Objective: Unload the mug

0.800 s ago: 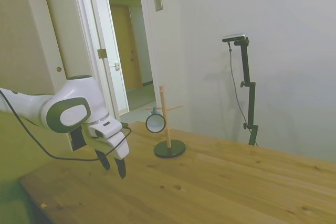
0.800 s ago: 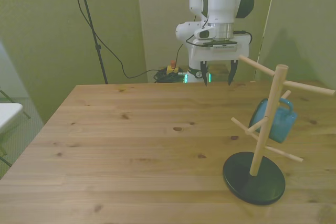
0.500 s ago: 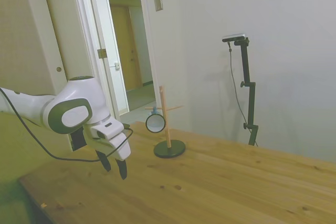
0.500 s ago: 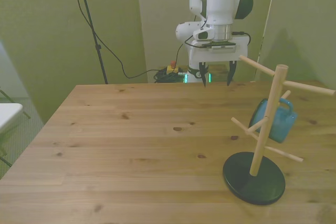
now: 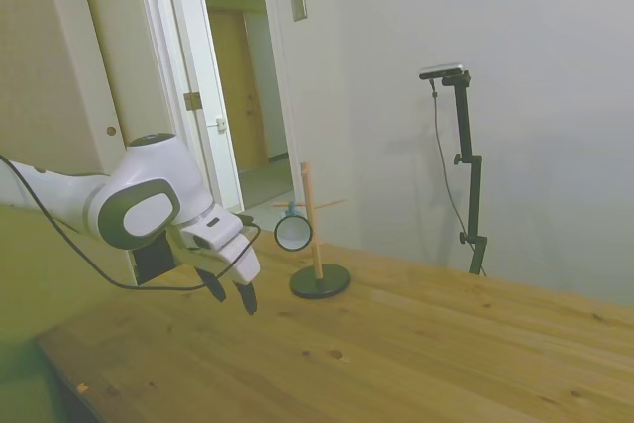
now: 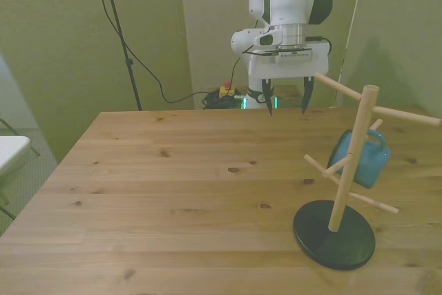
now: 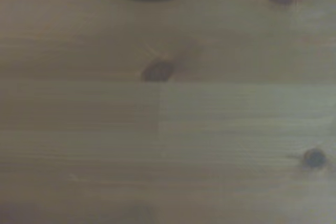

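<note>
Teal mug hangs by its handle on the peg stand — at four o'clock from the empty, spread-fingered gripper.

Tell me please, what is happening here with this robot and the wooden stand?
A white robot arm is set to take the mug off a wooden peg stand on the table. At this moment the mug hangs on the stand, at the front view's right. The gripper is open and empty, above the table's far edge and apart from the stand. The wrist view shows only blurred table wood and part of a dark round shape, probably the stand's base. Nothing has been grasped yet.
</note>
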`<state>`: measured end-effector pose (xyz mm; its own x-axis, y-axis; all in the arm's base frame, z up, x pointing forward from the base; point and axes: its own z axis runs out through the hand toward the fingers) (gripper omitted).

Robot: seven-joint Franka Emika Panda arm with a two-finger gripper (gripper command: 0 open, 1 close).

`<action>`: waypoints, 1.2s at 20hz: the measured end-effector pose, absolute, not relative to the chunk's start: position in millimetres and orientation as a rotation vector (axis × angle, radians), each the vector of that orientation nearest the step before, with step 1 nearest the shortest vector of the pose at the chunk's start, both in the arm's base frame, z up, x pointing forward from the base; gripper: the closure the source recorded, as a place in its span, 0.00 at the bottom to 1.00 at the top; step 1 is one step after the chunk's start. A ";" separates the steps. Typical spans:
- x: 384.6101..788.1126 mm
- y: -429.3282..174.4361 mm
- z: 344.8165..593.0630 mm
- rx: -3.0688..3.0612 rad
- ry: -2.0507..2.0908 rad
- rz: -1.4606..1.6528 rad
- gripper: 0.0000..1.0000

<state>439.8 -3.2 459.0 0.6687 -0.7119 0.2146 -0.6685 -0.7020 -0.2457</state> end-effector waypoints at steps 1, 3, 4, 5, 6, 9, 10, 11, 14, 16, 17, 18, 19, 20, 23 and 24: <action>443.4 -3.0 462.0 -2.729 1.118 -0.470 0.00; 449.0 -0.8 464.5 -2.720 1.065 -0.505 0.00; 451.3 0.7 465.3 -2.718 1.030 -0.523 0.00; 453.0 1.7 466.1 -2.716 0.997 -0.539 0.00; 454.6 2.3 467.5 -2.709 0.964 -0.559 0.00; 457.8 0.4 473.0 -2.694 0.871 -0.621 0.00; 459.2 -1.1 475.1 -2.690 0.844 -0.653 0.00; 460.8 -2.5 476.5 -2.682 0.825 -0.684 0.00; 468.3 -6.4 477.4 -2.661 0.784 -0.800 0.00; 473.7 -8.8 472.7 -2.669 0.757 -0.827 0.00; 476.4 -10.2 471.0 -2.678 0.734 -0.826 0.00; 479.3 -11.2 470.9 -2.680 0.714 -0.827 0.00; 481.5 -12.4 471.6 -2.679 0.695 -0.828 0.00; 483.8 -13.6 473.1 -2.678 0.675 -0.834 0.00; 490.3 -17.0 480.1 -2.670 0.644 -0.868 0.00; 493.3 -17.8 481.8 -2.668 0.640 -0.883 0.00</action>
